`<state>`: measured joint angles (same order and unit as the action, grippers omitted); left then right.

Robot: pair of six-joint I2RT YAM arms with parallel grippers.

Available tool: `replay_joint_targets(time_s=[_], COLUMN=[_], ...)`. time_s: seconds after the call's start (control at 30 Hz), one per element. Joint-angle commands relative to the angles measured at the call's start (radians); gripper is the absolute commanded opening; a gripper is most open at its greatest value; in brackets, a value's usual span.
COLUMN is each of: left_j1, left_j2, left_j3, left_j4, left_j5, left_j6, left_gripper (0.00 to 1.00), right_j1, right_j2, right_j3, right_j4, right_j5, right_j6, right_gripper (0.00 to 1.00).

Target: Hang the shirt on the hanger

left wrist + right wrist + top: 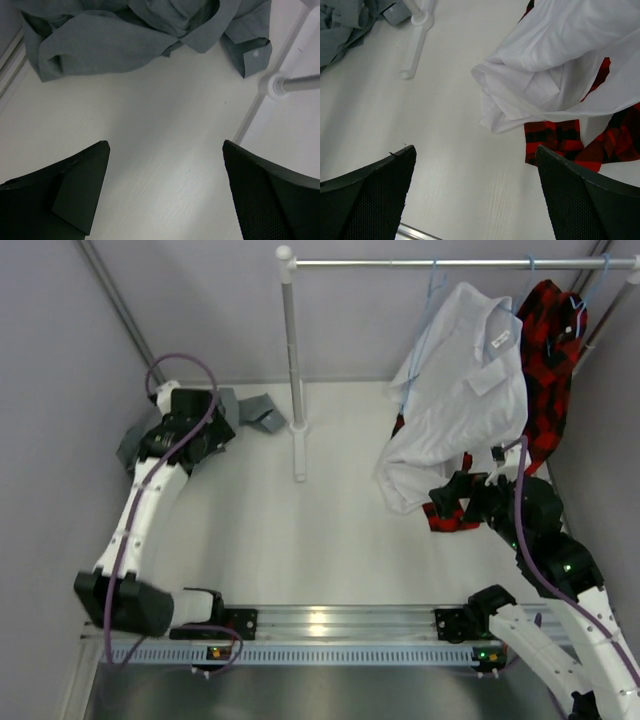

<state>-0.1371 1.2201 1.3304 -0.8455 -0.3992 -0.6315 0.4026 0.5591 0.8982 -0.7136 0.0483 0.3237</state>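
**Both grippers spread wide, grey shirt lying ahead of the left one**

Left gripper [165, 150] hangs over the white table [150, 110] with its fingers well apart and nothing between them. From its wrist view I see the shirt [110, 40] crumpled in a heap straight ahead of the fingertips, not touching them. One buttoned cuff [252, 52] lies ahead and to the right. Just beyond that cuff, further right, stands the round foot of the rack post [277, 85].

Right gripper [476, 150] is likewise spread wide and holds nothing. Ahead of it and to the right, a white collared shirt [555, 60] sags down onto the table. A red-and-black plaid shirt [570, 142] shows under the white hem, close to my right fingertip. Far ahead on the left I catch a corner of the grey cloth.

From the overhead view, the white shirt hangs from the rail [450, 262] on a light-blue wire hanger [433, 285], and the plaid one hangs beside it. A small label [500, 341] sits by the white collar, too small for me to read. I can read no other writing.
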Motion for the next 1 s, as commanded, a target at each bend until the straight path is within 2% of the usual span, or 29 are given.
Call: replay_joint_targets(time_s=[0.0,0.07,0.13,0.17,0.3,0.43,0.57,0.63,0.67,0.7,0.73,0.8,0.83,0.97], left_j1=[0.007,0.007,0.007,0.007,0.004,0.007,0.007,0.004,0.002,0.002,0.002,-0.007,-0.015,-0.102], left_j2=[0.217,0.376,0.482,0.586,0.827,0.944,0.984,0.993,0.995,0.995,0.995,0.975,0.958,0.828], left_j3=[0.154,0.211,0.326,0.364,0.565,0.638,0.619,0.616,0.615,0.618,0.624,0.638,0.642,0.662], left_j4=[0.106,0.204,0.232,0.264,0.269,0.266,0.269,0.269,0.269,0.269,0.269,0.27,0.27,0.27], left_j5=[-0.075,-0.061,-0.046,-0.035,-0.05,-0.194,-0.257,-0.308,-0.322,-0.325,-0.329,-0.336,-0.349,-0.423], left_j6=[0.021,0.099,0.17,0.206,0.364,0.389,0.38,0.383,0.394,0.397,0.401,0.42,0.429,0.509], left_gripper=[0.98,0.98,0.98,0.98,0.98,0.98,0.97,0.87,0.71,0.71,0.45,0.23,0.01,0.0], right_j1=[-0.013,-0.013,-0.013,-0.011,-0.013,-0.013,-0.013,-0.013,-0.011,-0.013,-0.013,-0.013,-0.011,-0.013], right_j2=[-0.059,-0.085,-0.093,-0.097,-0.106,-0.133,-0.139,-0.128,-0.126,-0.122,-0.119,-0.113,-0.111,-0.1], right_j3=[0.001,0.007,0.018,0.022,0.024,0.001,-0.013,-0.01,-0.007,-0.007,-0.005,-0.005,-0.007,-0.015], right_j4=[0.085,0.085,0.082,0.08,0.06,0.045,0.046,0.046,0.048,0.048,0.048,0.048,0.049,0.06], right_j5=[-0.042,-0.054,-0.106,-0.123,-0.183,-0.183,-0.177,-0.177,-0.183,-0.183,-0.188,-0.188,-0.186,-0.173], right_j6=[-0.008,-0.014,-0.015,-0.017,-0.028,-0.04,-0.051,-0.052,-0.052,-0.052,-0.054,-0.054,-0.052,-0.045], right_gripper=[0.99,0.99,0.99,1.0,0.99,0.99,0.99,0.99,0.99,0.99,0.99,0.99,0.99,0.99])
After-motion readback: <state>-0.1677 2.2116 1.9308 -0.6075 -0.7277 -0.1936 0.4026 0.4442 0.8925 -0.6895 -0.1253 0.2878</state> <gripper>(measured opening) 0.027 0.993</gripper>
